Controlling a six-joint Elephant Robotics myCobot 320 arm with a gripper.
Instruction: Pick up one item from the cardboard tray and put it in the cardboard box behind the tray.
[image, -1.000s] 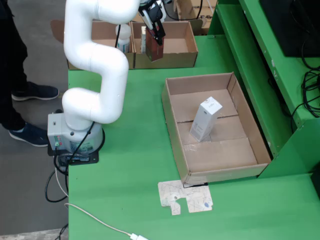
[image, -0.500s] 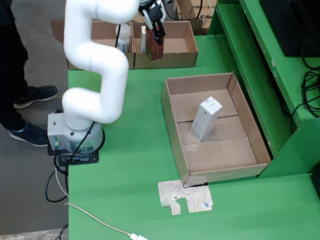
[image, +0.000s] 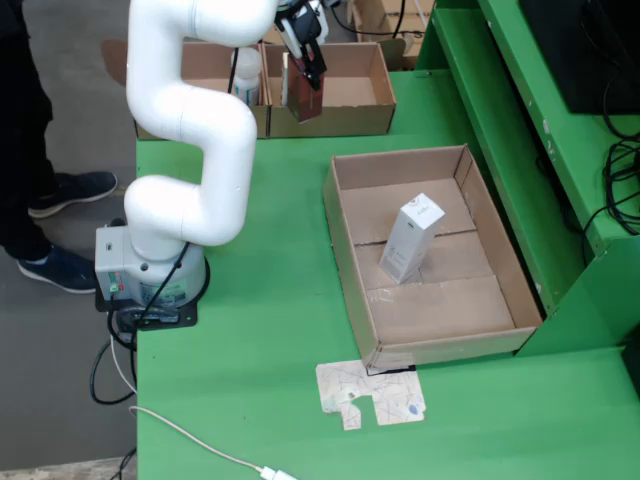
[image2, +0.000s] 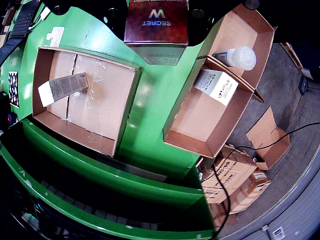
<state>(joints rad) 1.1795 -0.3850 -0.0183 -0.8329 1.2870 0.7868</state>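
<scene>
In the fixed view my gripper (image: 307, 68) is shut on a dark red carton (image: 304, 96) and holds it over the front left corner of the cardboard box (image: 384, 92) behind the tray. The wrist view shows that carton (image2: 156, 22) close up at the top edge, marked "SECRET W", with the box (image2: 196, 122) below and to the right. A white carton (image2: 216, 86) lies inside that box. The cardboard tray (image: 498, 262) holds one white carton (image: 411, 238), leaning on its floor; the wrist view shows the tray (image2: 124, 107) at the left with the same carton (image2: 62, 89).
A second cardboard box (image: 200, 70) to the left holds a white bottle (image: 245, 78). A flat cardboard scrap (image: 370, 393) lies near the table's front edge, beside a white cable (image: 200, 445). Green shelving (image: 555, 150) rises on the right. A person's legs (image: 30, 130) stand at the left.
The gripper and the dark red carton have shifted slightly left and up over the back box. The tray and its white carton have not moved.
</scene>
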